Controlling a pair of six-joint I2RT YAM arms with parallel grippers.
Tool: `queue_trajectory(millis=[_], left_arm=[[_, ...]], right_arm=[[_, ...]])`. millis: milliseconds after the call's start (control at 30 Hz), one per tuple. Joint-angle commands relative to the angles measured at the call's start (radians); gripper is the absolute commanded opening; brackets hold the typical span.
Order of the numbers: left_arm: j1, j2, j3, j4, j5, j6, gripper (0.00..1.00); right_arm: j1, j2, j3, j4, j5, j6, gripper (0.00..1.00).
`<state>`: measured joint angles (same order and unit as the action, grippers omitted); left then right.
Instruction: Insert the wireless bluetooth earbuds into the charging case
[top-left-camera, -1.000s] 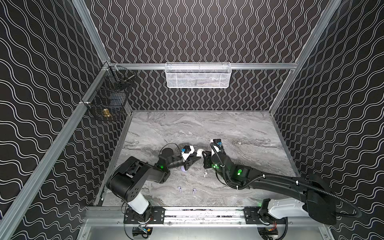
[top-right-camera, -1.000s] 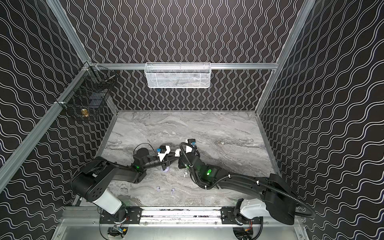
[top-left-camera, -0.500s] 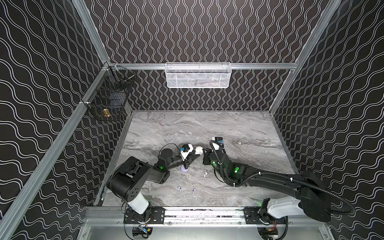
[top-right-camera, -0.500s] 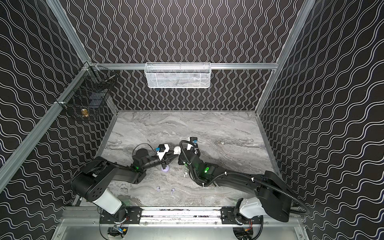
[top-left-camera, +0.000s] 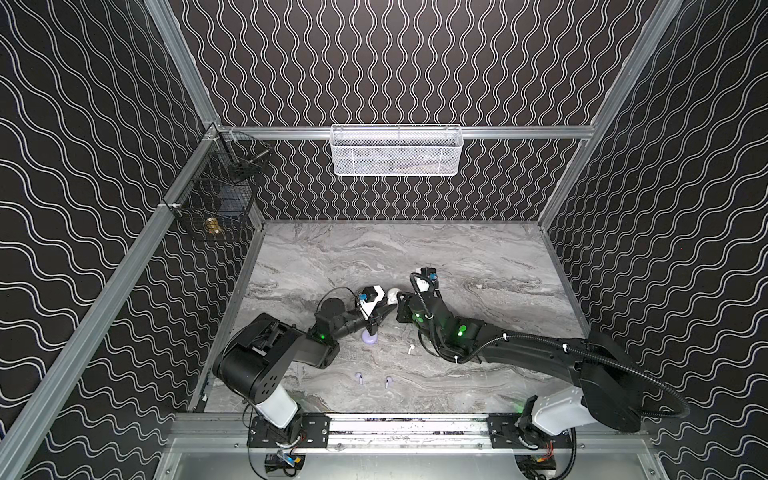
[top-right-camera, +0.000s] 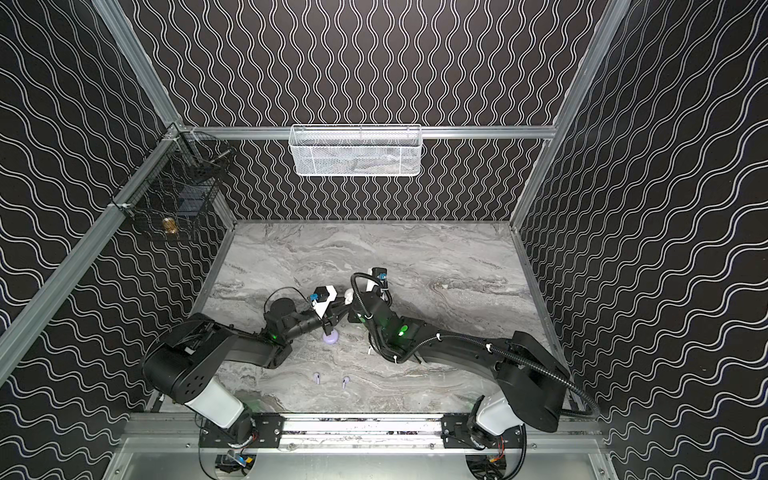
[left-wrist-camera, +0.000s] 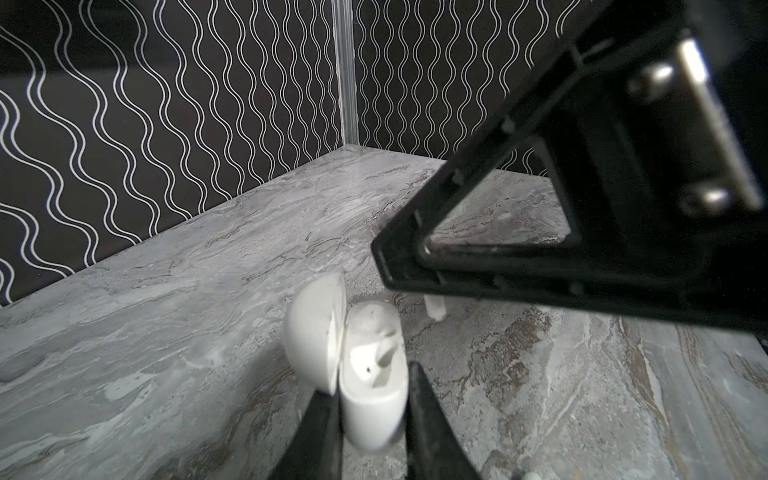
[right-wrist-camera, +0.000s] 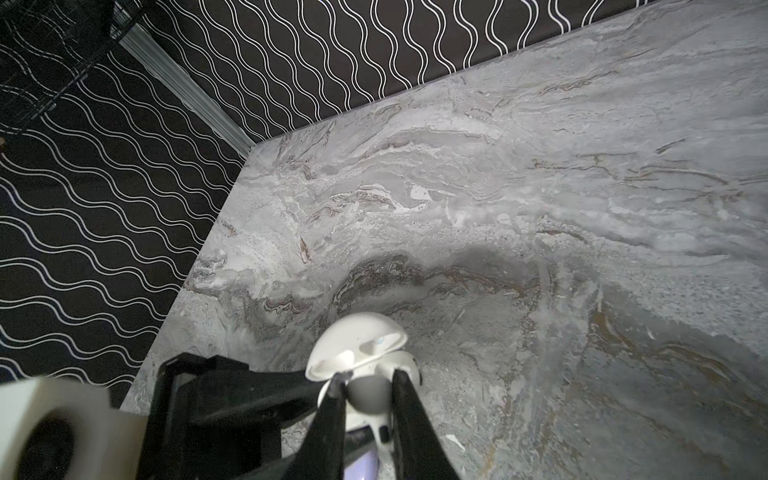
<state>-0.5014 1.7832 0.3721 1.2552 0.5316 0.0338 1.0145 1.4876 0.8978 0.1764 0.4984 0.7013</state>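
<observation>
front: two pale lavender stemmed earbuds (top-left-camera: 358, 377) loose on grey marble table (top-left-camera: 478, 257)
next: small white stemmed earbud (top-left-camera: 410, 349) on table by right arm
lavender case: round lavender charging case (top-left-camera: 370, 339) below left gripper (left-wrist-camera: 372, 386)
left gripper: clamped on open round white charging case (left-wrist-camera: 309, 332)
right gripper (right-wrist-camera: 368, 378): pinching second white earbud (left-wrist-camera: 435, 308), close by white case

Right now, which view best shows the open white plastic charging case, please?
Left wrist view: the white charging case sits close, open, interior visible. Right wrist view partly hides it; in both top views, a speck.
</observation>
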Motion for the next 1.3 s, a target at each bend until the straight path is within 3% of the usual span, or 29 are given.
queue_trajectory(millis=[0,733,1267], left_arm=[[0.0,0.004,0.001,0.041,-0.012,0.014,0.18],[0.001,0.006,0.0,0.044,-0.001,0.011,0.18],[0.001,0.005,-0.001,0.047,0.001,0.008,0.18]], right_arm=[[-0.001,0.008,0.007,0.003,-0.001,0.024,0.22],[-0.005,0.017,0.009,0.042,0.055,0.021,0.21],[-0.02,0.056,0.03,0.076,0.03,0.007,0.21]])
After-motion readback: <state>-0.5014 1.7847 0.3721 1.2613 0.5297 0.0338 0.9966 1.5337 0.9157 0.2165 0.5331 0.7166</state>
